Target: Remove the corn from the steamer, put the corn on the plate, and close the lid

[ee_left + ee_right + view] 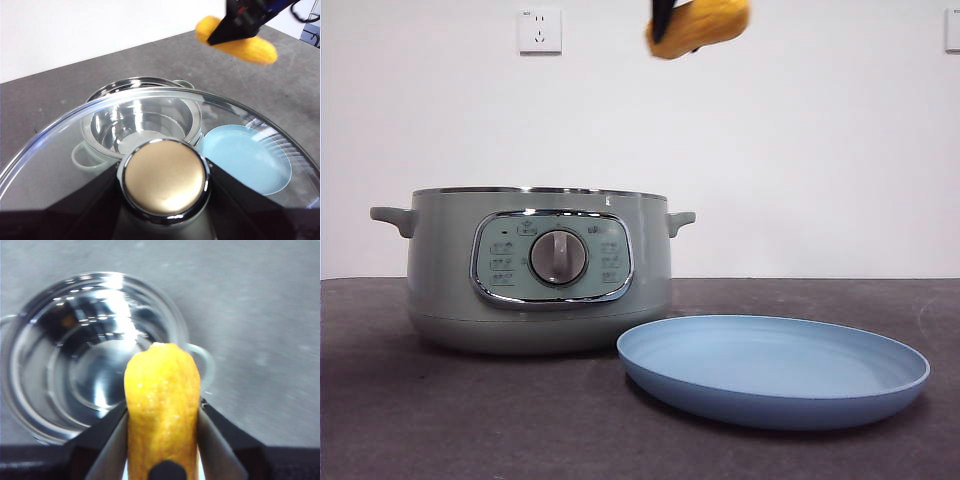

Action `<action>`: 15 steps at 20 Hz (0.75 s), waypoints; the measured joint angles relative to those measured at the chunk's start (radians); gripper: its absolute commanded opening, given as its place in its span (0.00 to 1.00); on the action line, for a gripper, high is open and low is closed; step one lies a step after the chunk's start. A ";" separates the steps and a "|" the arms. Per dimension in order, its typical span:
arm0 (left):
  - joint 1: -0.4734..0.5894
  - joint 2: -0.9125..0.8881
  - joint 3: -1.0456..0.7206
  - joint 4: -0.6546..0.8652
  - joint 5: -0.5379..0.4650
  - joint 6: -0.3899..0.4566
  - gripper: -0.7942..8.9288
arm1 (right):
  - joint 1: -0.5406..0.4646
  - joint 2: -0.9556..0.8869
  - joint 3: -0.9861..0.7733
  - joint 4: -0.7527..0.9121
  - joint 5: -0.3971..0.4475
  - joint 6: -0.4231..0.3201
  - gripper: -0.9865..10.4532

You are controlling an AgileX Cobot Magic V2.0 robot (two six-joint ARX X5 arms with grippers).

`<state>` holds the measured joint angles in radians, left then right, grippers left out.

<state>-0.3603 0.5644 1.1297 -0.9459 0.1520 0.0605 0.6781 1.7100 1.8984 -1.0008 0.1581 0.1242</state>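
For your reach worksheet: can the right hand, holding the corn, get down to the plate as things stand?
Probably yes: the right hand holds the corn high above the steamer, and nothing lies on the plate or stands over it.

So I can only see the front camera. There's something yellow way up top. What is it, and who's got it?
Observer: It's the corn. The right pincer has it squeezed between both jaws, high over the table.
Child: Where did the lid go? The pot looks open to me.
Observer: The left pincer is gripping the glass lid by its knob, up in the air above the pot.
Child: Is there more food inside the pot?
Observer: No, looking down into it shows only a shiny bare metal bowl.
Child: Is the corn over the plate yet?
Observer: Hard to say. The plate is bare, and the right wrist camera shows the pot below the corn.
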 measured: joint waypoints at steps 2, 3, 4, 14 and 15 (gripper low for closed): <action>0.000 0.000 0.000 0.000 0.000 0.001 0.07 | -0.013 -0.043 -0.069 0.010 0.002 0.000 0.08; 0.000 0.000 0.000 0.000 0.000 0.002 0.07 | -0.019 -0.068 -0.132 0.036 0.002 0.003 0.08; 0.000 0.000 0.000 0.000 0.000 0.002 0.07 | -0.024 -0.088 -0.194 0.070 0.001 0.008 0.08; 0.000 0.000 0.000 0.000 0.004 0.003 0.07 | -0.025 -0.169 -0.923 0.685 -0.080 0.197 0.08; 0.000 0.000 0.000 0.000 0.004 0.003 0.07 | -0.025 -0.164 -0.964 0.726 -0.080 0.211 0.08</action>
<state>-0.3603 0.5640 1.1297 -0.9459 0.1562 0.0631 0.6533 1.5459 0.9348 -0.2745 0.0780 0.3355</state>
